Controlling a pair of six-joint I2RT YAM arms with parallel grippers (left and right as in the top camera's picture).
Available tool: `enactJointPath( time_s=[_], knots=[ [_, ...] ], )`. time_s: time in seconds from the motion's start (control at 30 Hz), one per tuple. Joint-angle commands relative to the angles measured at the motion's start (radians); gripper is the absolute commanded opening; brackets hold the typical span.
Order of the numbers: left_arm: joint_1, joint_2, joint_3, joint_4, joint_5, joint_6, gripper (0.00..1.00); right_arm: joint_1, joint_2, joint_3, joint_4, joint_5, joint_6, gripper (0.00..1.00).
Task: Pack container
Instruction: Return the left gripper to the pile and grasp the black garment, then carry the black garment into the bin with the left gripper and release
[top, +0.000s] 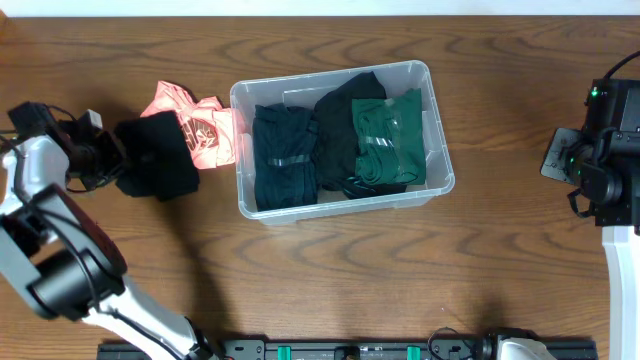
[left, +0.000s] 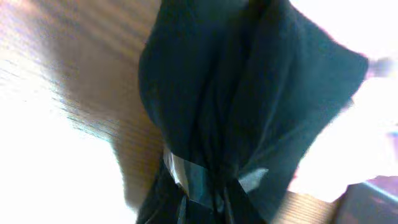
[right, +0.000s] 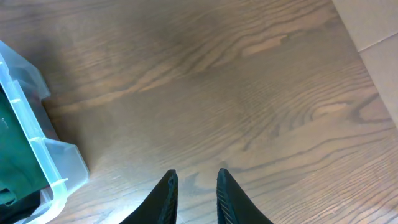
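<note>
The clear container (top: 441, 160) stands mid-table and holds a dark teal bundle (top: 285, 155), a black bundle (top: 338, 125) and a green bundle (top: 390, 145). To its left a black garment (top: 158, 158) hangs from my left gripper, partly over a pink garment (top: 200, 125). My left gripper (top: 110, 156) is at the black garment's left edge and shut on it. The black garment (left: 249, 93) fills the left wrist view, bunched at the jaws. My right gripper (right: 195, 177) hangs over bare wood right of the container's corner (right: 37, 149), fingers slightly apart with nothing between them.
The right arm's base (top: 610, 150) stands at the front table edge. A black rail (top: 350, 350) runs along the front edge. Bare wood lies between the container and the right arm.
</note>
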Motion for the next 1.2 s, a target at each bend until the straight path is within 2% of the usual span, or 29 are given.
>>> enactJointPath(
  time_s=[0.0, 0.13, 0.23, 0.37, 0.43, 0.53, 0.63, 0.77, 0.93, 1.17],
  knots=[
    [-0.018, -0.190, 0.006, -0.002, 0.105, -0.057, 0.06, -0.009, 0.000, 0.000, 0.001, 0.003, 0.001, 0.21],
    [-0.097, -0.371, 0.006, -0.003, 0.172, -0.084, 0.06, -0.009, 0.000, 0.000, 0.001, 0.003, 0.001, 0.21],
    [-0.212, -0.489, 0.006, -0.014, 0.171, -0.088, 0.06, -0.009, 0.000, 0.000, 0.001, 0.003, 0.001, 0.21],
    [-0.430, -0.595, 0.006, -0.015, 0.145, -0.106, 0.06, -0.009, 0.000, 0.000, 0.000, 0.003, 0.001, 0.21],
    [-0.549, -0.613, 0.006, -0.016, 0.068, -0.169, 0.06, -0.009, 0.000, 0.000, 0.000, 0.003, 0.001, 0.21],
    [-0.697, -0.599, 0.006, -0.015, -0.057, -0.293, 0.06, -0.009, 0.000, 0.000, 0.000, 0.003, 0.001, 0.21],
    [-0.821, -0.555, 0.006, -0.006, -0.198, -0.471, 0.06, -0.009, 0.000, 0.000, -0.001, 0.003, 0.001, 0.21],
    [-0.932, -0.460, 0.006, 0.073, -0.232, -0.624, 0.06, -0.009, 0.000, 0.000, -0.003, 0.003, 0.001, 0.21],
    [-0.994, -0.335, 0.006, 0.155, -0.232, -0.757, 0.06, -0.009, 0.000, 0.000, -0.003, 0.003, 0.001, 0.22],
    [-0.998, -0.208, 0.005, 0.095, -0.301, -0.910, 0.06, -0.009, 0.000, 0.000, -0.003, 0.003, 0.001, 0.22]
  ],
)
